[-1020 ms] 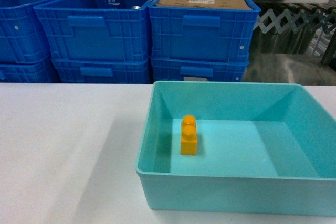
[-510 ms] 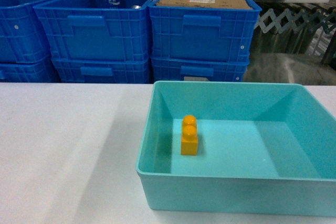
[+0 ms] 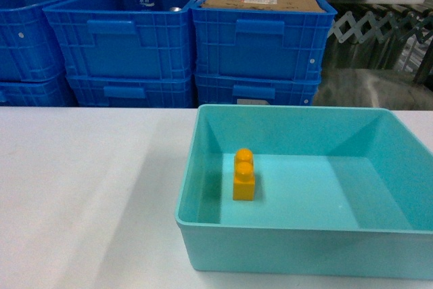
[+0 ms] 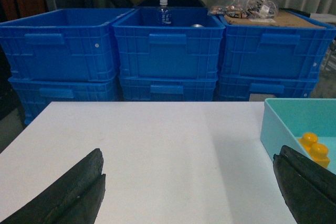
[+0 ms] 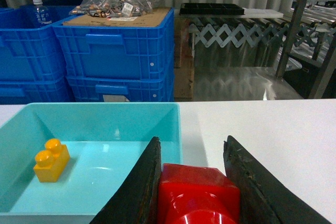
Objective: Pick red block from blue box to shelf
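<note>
At the bottom centre of the right wrist view, our right gripper is clamped on the red block, outside the blue box. We judge it light, rigid and glossy, so flat side faces suit best. Our left gripper stands wide apart.

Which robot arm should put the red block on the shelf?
Probably the right: its gripper already clamps the red block, beside the blue box. The left gripper is open and empty.

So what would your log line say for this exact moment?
right fingers: shut on red block | left fingers: open, empty | blue box: holds yellow brick only
</note>
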### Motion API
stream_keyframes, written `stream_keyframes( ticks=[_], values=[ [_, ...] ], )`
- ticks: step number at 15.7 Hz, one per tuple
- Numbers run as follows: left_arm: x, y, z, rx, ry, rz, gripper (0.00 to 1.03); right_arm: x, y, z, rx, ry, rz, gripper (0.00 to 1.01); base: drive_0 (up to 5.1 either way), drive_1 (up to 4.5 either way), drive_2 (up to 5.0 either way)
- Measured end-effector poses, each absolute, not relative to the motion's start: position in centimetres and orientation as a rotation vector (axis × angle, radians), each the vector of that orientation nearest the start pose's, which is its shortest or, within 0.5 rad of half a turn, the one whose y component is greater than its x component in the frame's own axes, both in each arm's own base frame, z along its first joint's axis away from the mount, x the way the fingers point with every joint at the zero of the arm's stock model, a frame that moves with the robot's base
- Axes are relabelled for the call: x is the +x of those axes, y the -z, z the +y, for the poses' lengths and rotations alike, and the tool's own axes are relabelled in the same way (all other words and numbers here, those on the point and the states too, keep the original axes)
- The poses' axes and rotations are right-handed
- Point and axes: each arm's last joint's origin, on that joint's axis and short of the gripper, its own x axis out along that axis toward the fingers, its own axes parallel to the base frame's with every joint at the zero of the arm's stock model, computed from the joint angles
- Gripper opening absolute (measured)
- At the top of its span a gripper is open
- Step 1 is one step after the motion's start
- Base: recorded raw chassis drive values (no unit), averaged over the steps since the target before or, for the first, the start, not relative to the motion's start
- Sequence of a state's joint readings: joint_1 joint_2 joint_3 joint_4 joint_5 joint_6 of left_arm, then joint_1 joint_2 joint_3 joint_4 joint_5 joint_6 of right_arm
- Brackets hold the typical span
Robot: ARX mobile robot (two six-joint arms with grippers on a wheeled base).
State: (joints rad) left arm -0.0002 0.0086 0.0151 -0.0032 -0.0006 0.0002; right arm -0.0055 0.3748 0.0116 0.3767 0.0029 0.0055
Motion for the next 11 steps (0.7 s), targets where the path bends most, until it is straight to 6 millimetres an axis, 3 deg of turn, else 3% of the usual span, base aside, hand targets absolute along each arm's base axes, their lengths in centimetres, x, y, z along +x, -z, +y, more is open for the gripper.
stream_keyframes(
  ticks=[11],
  values=[
    [9.7, -16.8, 0.0, 0.0, 0.0, -0.003, 0.98, 10.5, -16.8, -0.1, 0.006, 0.009, 0.007, 0.29, 0.0, 0.0, 0.0]
  ],
)
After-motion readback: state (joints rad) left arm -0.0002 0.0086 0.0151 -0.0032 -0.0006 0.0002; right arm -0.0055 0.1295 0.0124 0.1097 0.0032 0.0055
